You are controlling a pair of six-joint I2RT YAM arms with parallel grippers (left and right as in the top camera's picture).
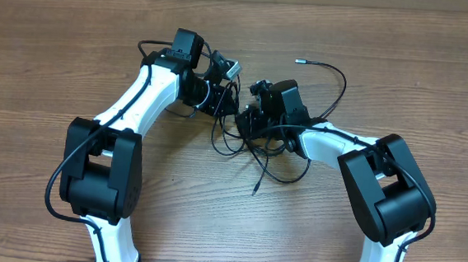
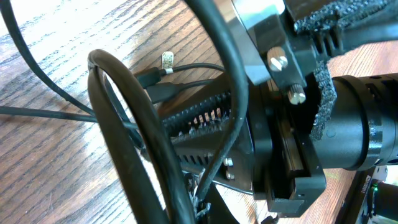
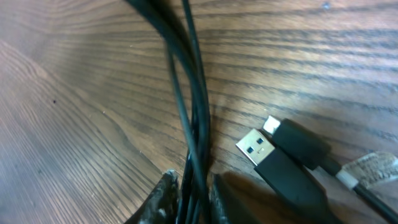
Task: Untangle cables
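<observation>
The cables (image 1: 237, 144) are thin black cords tangled mid-table between both arms. One strand loops back right to a silvery tip (image 1: 301, 61); another ends at a plug (image 1: 255, 190) towards the front. My left gripper (image 1: 222, 105) reaches into the tangle from the left. In the left wrist view it (image 2: 202, 202) is shut, with a thin cable (image 2: 221, 149) running into its tips. My right gripper (image 1: 244, 123) comes in from the right. In the right wrist view it (image 3: 193, 202) is shut on a bundle of cables (image 3: 189, 124), with a finger (image 3: 163, 198) on each side.
Two black USB plugs (image 3: 256, 147) and a white tag (image 3: 373, 167) lie on the wood just right of my right fingers. A small silvery plug (image 2: 166, 60) rests on the table. The right gripper's black body (image 2: 292, 137) fills much of the left wrist view.
</observation>
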